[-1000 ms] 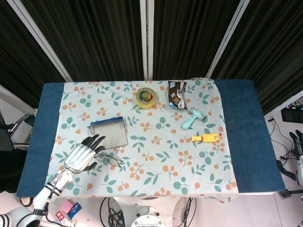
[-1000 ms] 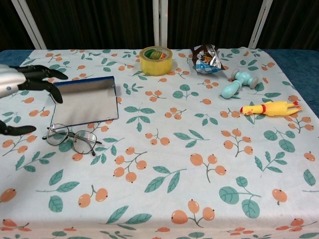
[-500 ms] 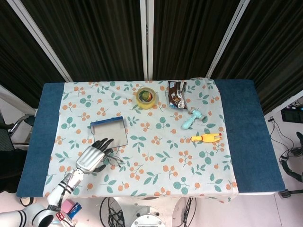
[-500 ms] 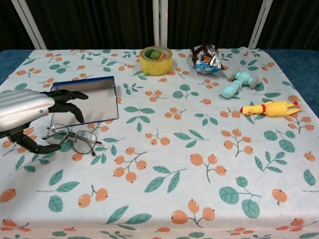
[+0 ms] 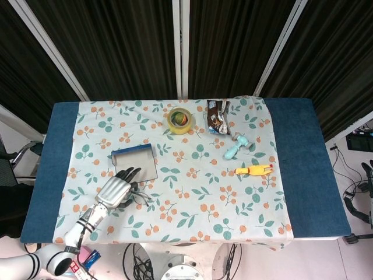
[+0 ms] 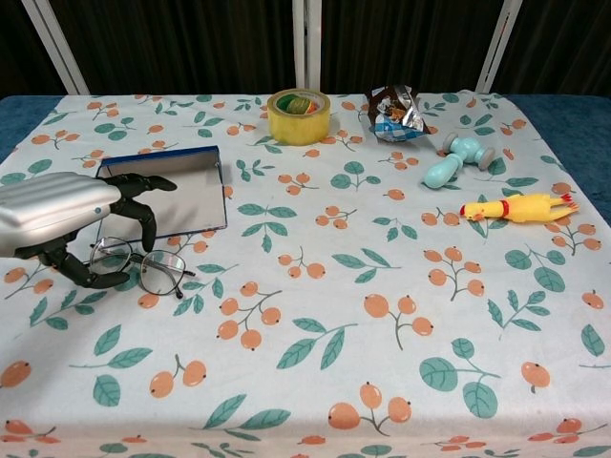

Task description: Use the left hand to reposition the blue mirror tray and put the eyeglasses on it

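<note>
The blue mirror tray [image 6: 167,191] lies flat at the left of the floral cloth, also seen in the head view as the tray [image 5: 135,162]. Just in front of it lie the eyeglasses [image 6: 153,270], thin wire frames resting on the cloth, the eyeglasses [image 5: 140,197] small in the head view. My left hand [image 6: 67,218] hangs low over their left lens, the black fingers [image 6: 143,208] arched down on the far side and the thumb on the near side. Nothing is lifted. In the head view the left hand [image 5: 116,188] covers the tray's near left corner. Only a dark sliver of my right hand [image 5: 369,170] shows off the table.
A yellow tape roll [image 6: 299,115] and a snack bag [image 6: 394,110] sit at the back. A teal toy hammer [image 6: 453,158] and a yellow rubber chicken [image 6: 520,206] lie at the right. Blue table edges [image 5: 61,157] flank the cloth.
My left hand has moved right and forward from the table's left side and lowered over the eyeglasses, its fingers curling around the left lens. Tray and glasses have not moved.
</note>
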